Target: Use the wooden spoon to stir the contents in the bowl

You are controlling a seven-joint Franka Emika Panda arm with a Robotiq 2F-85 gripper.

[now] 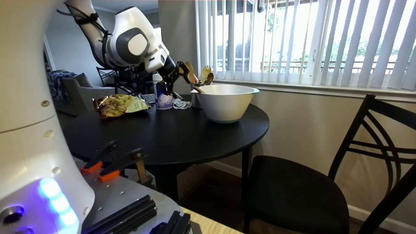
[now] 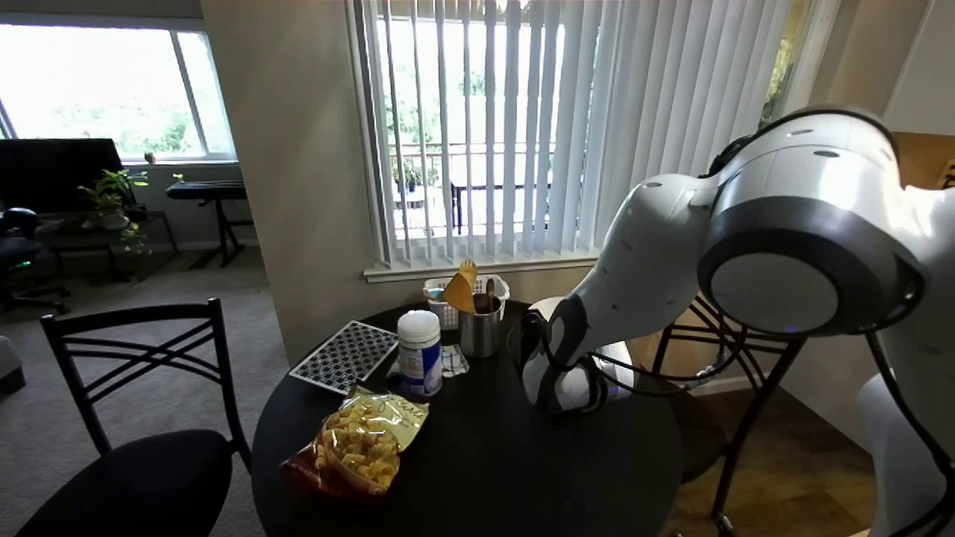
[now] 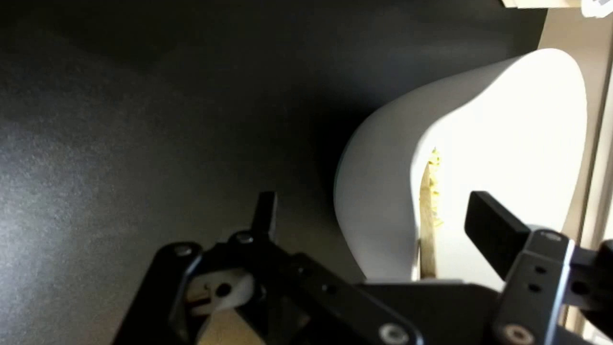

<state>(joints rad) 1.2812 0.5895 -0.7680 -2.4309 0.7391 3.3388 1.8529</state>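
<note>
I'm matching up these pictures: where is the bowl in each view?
In an exterior view: bowl just right of centre.
In an exterior view: bowl right of centre, mostly behind the arm.
In the wrist view: bowl in the right half, partly behind the fingers.
Landmark in all three: the black table.

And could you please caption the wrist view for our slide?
Open gripper near the bowl, wooden spoon and yellow contents showing inside.

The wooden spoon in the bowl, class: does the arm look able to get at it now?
Probably yes: the gripper hangs open nearby and the wooden spoon pokes above the rim of the bowl, though that rim might hinder a grip.
</note>
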